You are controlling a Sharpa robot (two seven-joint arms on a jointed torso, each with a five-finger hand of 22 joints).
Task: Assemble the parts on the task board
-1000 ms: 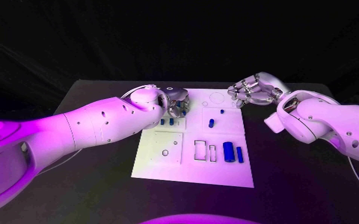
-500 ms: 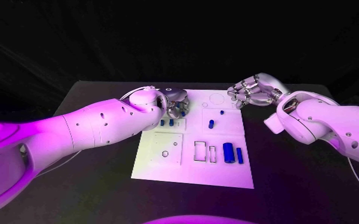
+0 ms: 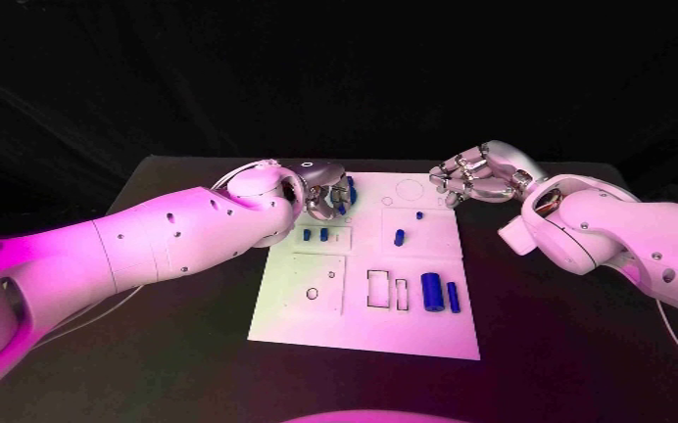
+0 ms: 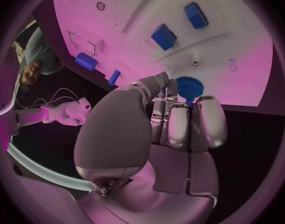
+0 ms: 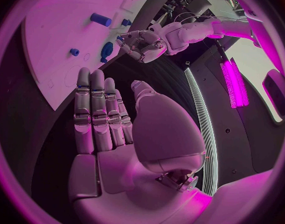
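Observation:
The white task board lies in the middle of the black table. My left hand hovers over the board's far left corner and pinches a small blue piece in its fingertips. In the left wrist view a blue toothed wheel lies beyond the fingertips, near a small white peg on the board. My right hand hangs by the board's far right corner. Its fingers lie straight and hold nothing.
Two small blue blocks stand on the board's left half, seen again as blue squares. A short blue piece lies mid-board. Two blue cylinders lie near the right edge beside rectangular recesses. Black table surrounds the board.
My left hand has risen a little and moved toward the board's left edge; the blue wheel now shows beside its fingers. The right hand has barely moved.

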